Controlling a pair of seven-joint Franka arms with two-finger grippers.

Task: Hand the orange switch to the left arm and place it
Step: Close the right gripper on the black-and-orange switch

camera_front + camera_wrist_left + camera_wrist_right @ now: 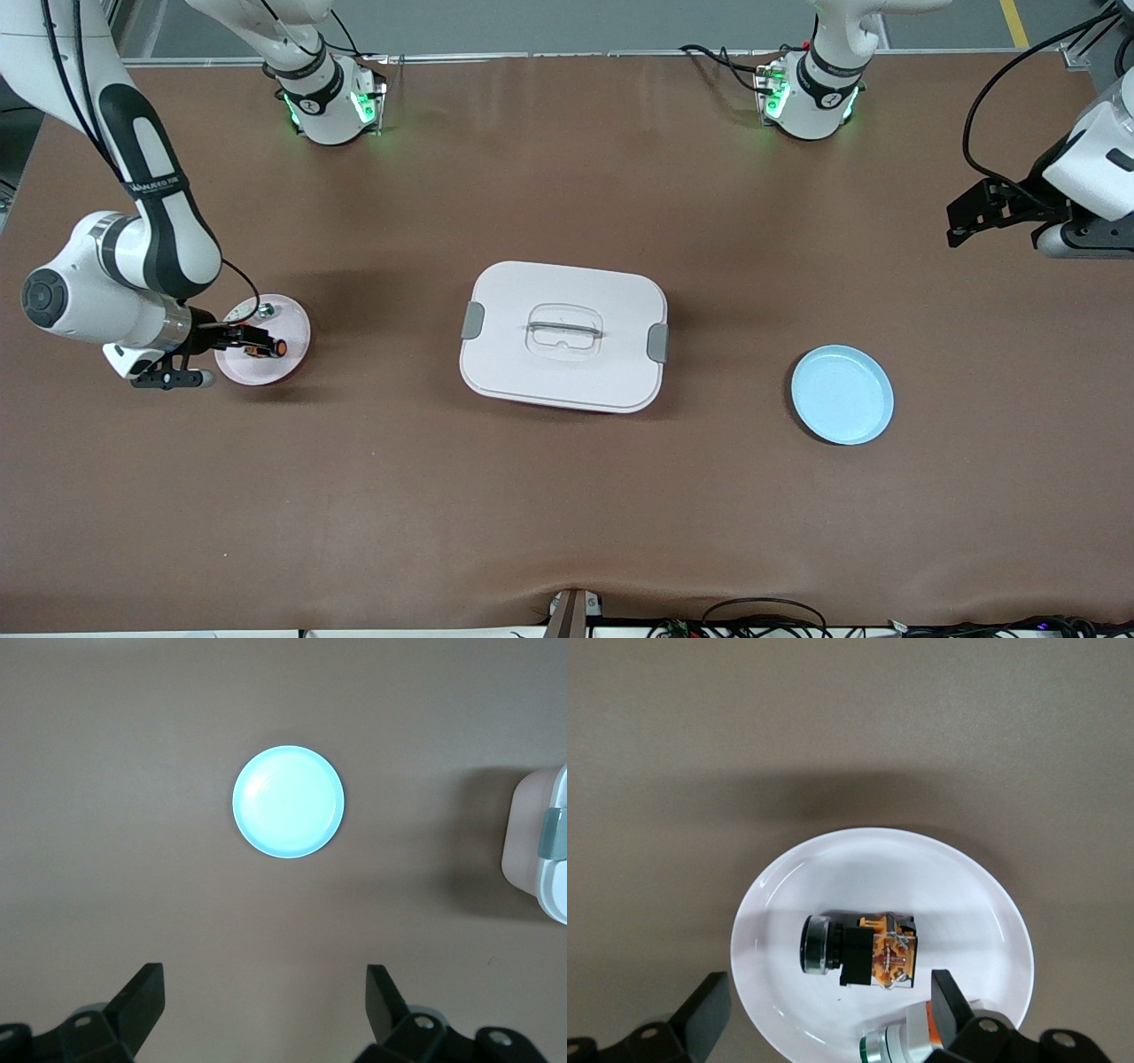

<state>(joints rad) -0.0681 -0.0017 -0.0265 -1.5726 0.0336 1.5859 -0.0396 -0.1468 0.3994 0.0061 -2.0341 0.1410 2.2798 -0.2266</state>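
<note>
The orange switch (268,348) (859,950), black with an orange-marked body, lies on its side on a small pink plate (297,323) (966,895) at the right arm's end of the table. My right gripper (251,340) (827,1010) hovers low over this plate, open and holding nothing, and the switch lies just ahead of its fingertips. The white box (564,335) (542,846) with grey latches sits mid-table. My left gripper (955,226) (266,1001) waits open and empty in the air at the left arm's end.
A silver-and-clear part (264,310) (908,1043) shares the pink plate, close to one right finger (950,1001). An empty blue plate (842,394) (288,802) lies between the box and the left arm's end, slightly nearer the front camera than the box.
</note>
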